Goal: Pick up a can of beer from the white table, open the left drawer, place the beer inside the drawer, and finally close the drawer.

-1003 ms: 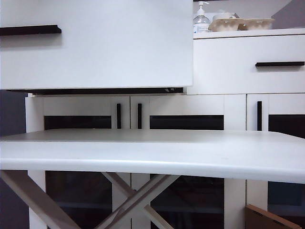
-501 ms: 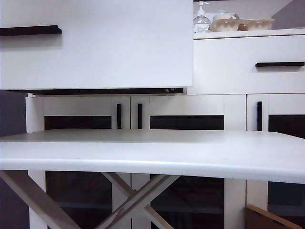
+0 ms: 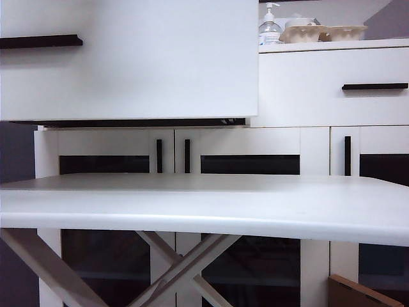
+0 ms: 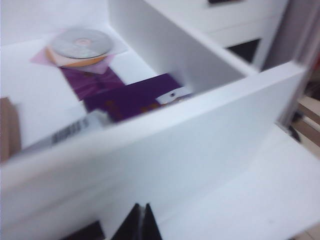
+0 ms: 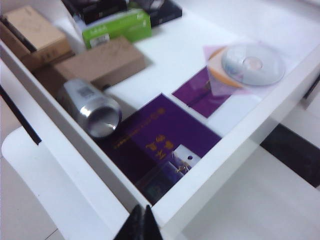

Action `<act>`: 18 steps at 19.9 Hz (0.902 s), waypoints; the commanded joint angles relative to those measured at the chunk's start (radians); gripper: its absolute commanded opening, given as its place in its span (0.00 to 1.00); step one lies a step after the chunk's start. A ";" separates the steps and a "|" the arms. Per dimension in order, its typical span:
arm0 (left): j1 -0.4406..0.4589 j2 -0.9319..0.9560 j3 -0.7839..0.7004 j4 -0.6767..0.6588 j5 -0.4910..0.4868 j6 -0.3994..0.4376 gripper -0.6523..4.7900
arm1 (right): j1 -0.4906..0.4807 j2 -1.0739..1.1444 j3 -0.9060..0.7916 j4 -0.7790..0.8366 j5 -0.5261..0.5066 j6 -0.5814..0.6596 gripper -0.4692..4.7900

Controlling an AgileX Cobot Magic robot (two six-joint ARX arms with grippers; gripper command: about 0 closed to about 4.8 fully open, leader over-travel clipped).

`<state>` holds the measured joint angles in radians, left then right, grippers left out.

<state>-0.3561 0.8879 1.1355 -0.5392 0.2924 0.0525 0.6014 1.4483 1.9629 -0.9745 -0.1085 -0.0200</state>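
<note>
Left drawer [image 3: 128, 61] stood pulled open above white table [image 3: 204, 204]. Can of beer [image 5: 91, 107] lay on its side inside drawer, beside brown box [image 5: 102, 62]. Left gripper [image 4: 141, 227] outside drawer front, jaws together, empty. Right gripper [image 5: 144, 225] over drawer's rim, jaws together, empty

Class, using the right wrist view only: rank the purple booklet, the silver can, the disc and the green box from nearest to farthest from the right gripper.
1. Purple booklet, in the open left drawer, just beyond the shut right gripper.
2. Can of beer, lying on its side by the drawer front.
3. Disc, toward the drawer's far side.
4. Green box, at the back.
</note>
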 commanded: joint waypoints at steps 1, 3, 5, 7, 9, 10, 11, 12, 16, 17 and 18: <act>0.000 -0.013 -0.105 0.133 -0.090 -0.009 0.11 | 0.002 -0.007 -0.001 0.014 -0.002 0.001 0.08; 0.000 -0.013 -0.175 0.218 -0.153 -0.013 0.11 | 0.002 -0.007 -0.001 0.014 -0.011 0.000 0.08; 0.000 -0.013 -0.245 0.330 -0.182 -0.040 0.11 | 0.002 -0.007 -0.001 0.013 -0.074 0.001 0.08; 0.000 -0.013 -0.293 0.417 -0.232 -0.054 0.11 | 0.002 -0.007 -0.001 0.012 -0.164 0.000 0.08; 0.000 -0.013 -0.326 0.483 -0.253 -0.054 0.11 | 0.002 -0.007 -0.001 0.007 -0.235 -0.012 0.08; 0.000 -0.013 -0.333 0.497 -0.263 -0.055 0.11 | 0.002 -0.007 -0.001 0.003 -0.262 -0.018 0.08; 0.000 -0.011 -0.333 0.497 -0.301 -0.062 0.11 | 0.002 -0.006 -0.001 -0.002 -0.281 -0.027 0.08; 0.000 -0.010 -0.333 0.497 -0.335 -0.062 0.11 | 0.002 -0.006 -0.001 -0.010 -0.290 -0.036 0.08; 0.000 0.025 -0.333 0.565 -0.360 -0.065 0.11 | 0.002 -0.006 -0.002 -0.033 -0.286 -0.037 0.08; 0.000 0.042 -0.333 0.599 -0.359 -0.065 0.11 | 0.002 -0.006 -0.002 -0.040 -0.287 -0.038 0.08; 0.000 0.056 -0.333 0.625 -0.360 -0.065 0.11 | 0.002 -0.006 -0.002 -0.047 -0.288 -0.045 0.08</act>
<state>-0.3599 0.9295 0.8001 0.0032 -0.0383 -0.0097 0.6014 1.4471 1.9587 -1.0180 -0.3897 -0.0532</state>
